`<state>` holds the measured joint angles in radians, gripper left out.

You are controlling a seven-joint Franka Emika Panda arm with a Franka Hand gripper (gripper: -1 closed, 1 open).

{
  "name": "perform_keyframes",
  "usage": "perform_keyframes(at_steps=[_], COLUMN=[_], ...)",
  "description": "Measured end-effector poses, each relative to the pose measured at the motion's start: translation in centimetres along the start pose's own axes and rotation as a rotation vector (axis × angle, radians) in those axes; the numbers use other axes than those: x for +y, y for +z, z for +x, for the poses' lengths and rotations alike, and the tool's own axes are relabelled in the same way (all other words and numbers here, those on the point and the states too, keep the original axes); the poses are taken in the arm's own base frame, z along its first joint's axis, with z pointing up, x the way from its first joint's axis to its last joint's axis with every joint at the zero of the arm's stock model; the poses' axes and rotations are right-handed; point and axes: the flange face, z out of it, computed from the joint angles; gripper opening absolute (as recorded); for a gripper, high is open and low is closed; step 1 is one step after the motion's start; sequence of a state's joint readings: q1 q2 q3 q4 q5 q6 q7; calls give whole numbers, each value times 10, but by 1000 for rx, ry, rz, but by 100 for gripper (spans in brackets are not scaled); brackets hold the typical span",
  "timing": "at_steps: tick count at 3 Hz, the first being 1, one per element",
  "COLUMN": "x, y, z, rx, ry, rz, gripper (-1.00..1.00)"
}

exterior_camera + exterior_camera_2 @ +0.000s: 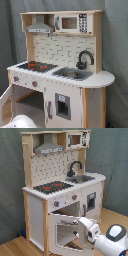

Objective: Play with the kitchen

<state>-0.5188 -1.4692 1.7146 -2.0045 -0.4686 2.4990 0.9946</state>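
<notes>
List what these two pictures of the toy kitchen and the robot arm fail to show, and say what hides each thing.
- Arm: the first exterior view's bottom edge cuts it off.
- Oven inside: partly hidden by the open door in the second exterior view.
- Sink contents: too blurred in both exterior views.
- Microwave buttons: too small to read.

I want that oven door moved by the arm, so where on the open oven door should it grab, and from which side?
Probably the free top edge of the oven door, above its window. The door hangs partly open, hinged at its left side and swung outward from the kitchen, so that rim stands clear of the cabinet. Come from the front, the second exterior view's right, where the arm already is, jaws straddling the thin panel.
</notes>
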Motion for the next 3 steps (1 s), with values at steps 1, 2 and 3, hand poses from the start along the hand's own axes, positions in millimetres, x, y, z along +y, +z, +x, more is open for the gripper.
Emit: perform_keyframes(at_steps=[1, 2, 3], x=[11, 20, 16], y=[8, 10, 8], z=[-25, -49, -77], rx=[-48, -93, -153], ry=[29, 48, 63], rz=[-8, -8, 9], gripper=[100, 100, 100])
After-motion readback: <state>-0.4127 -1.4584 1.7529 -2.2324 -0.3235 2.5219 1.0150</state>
